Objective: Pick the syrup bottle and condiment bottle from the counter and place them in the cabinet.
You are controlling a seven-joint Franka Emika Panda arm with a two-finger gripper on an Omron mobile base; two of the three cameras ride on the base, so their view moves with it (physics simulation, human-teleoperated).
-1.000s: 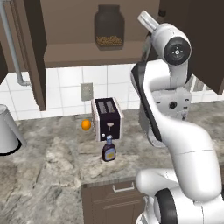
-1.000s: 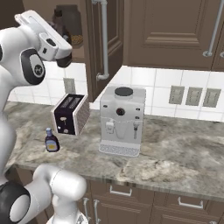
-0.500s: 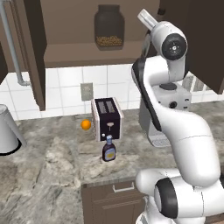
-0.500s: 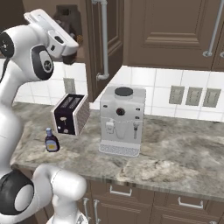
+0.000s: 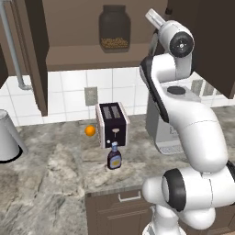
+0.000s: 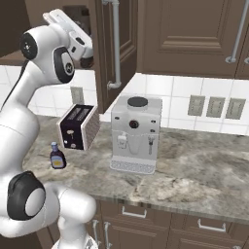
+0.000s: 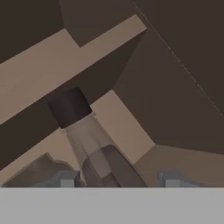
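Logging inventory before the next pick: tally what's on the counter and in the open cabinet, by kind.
Bottles: 2, the condiment bottle on the counter and the syrup bottle at the gripper inside the cabinet
Jars: 1
Appliances: 3, toaster, coffee machine, kettle
Oranges: 1
Total: 7

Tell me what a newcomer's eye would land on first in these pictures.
The big white arm dominates, reaching up into the open dark brown cabinet, where a large dark jar stands on the shelf. In the hand view the syrup bottle, dark cap up, sits between the fingers of the gripper inside that cabinet. Down on the counter, the small blue-capped condiment bottle waits in front of the toaster, beside an orange.
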